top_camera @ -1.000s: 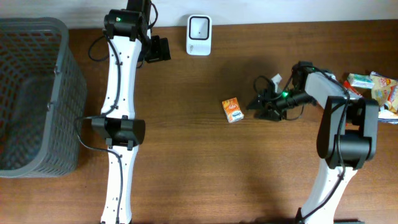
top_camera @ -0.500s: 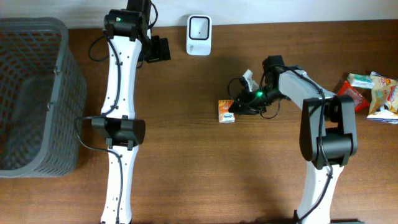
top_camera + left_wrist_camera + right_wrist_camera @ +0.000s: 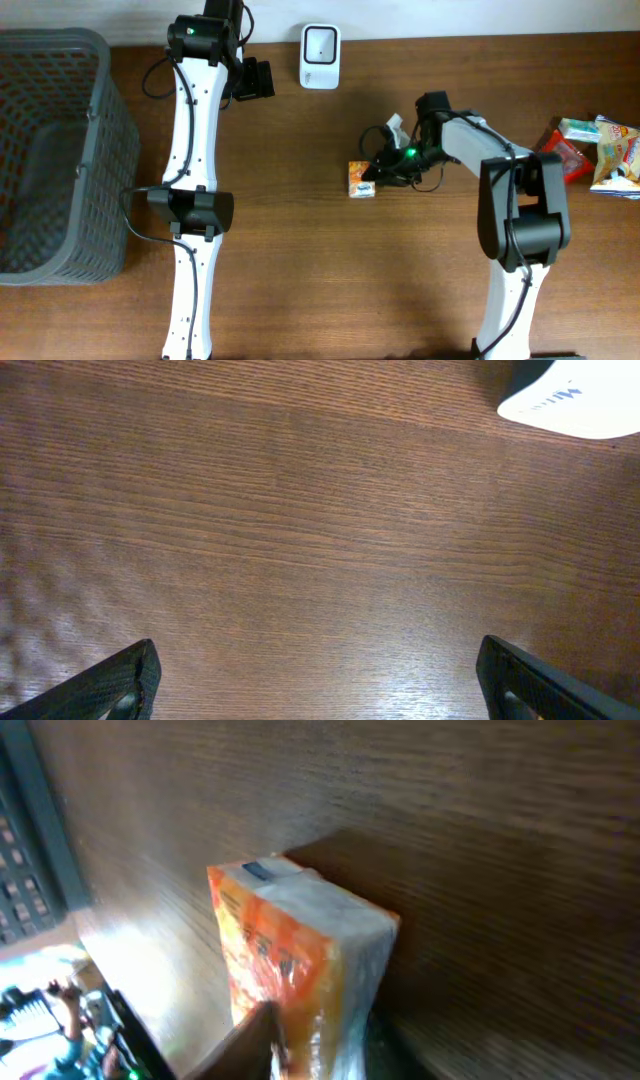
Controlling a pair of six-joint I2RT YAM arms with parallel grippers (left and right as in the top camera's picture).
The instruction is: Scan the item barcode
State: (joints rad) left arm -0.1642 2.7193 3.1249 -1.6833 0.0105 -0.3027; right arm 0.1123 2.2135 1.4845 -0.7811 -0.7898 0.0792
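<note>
The right hand [image 3: 376, 175] looks pinched onto the orange carton [image 3: 360, 179], and the white scanner [image 3: 320, 43] lies farther back, slightly leftward.

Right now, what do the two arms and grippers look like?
Both arms have white links and black joints. The left arm carries looping black cables and a black left gripper. The right arm has a bulky black middle section, a green light and black cables by its dark right gripper.

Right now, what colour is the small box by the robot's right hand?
Orange and white; the small box shows best in the right wrist view.
</note>
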